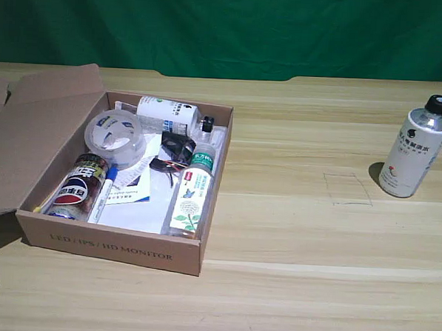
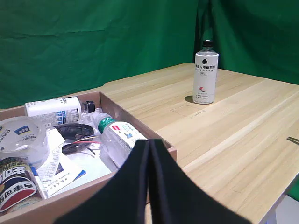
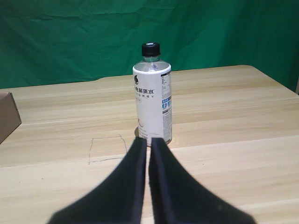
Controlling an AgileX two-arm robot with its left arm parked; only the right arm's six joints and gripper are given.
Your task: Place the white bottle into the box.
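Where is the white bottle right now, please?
The white bottle stands upright on the table at the exterior view's right, well clear of the box, beside a pencilled square.

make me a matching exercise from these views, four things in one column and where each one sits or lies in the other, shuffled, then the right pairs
Things:
1. white bottle
2. roll of clear tape
3. clear bottle with green cap
4. pencilled square

Places:
A. lying along the box's wall on the exterior view's right
B. drawn on the bare table between the box and the white bottle
C. standing upright on the table, outside the box
D. inside the box, near its back on the exterior view's left

Pairs: 1-C, 2-D, 3-A, 4-B
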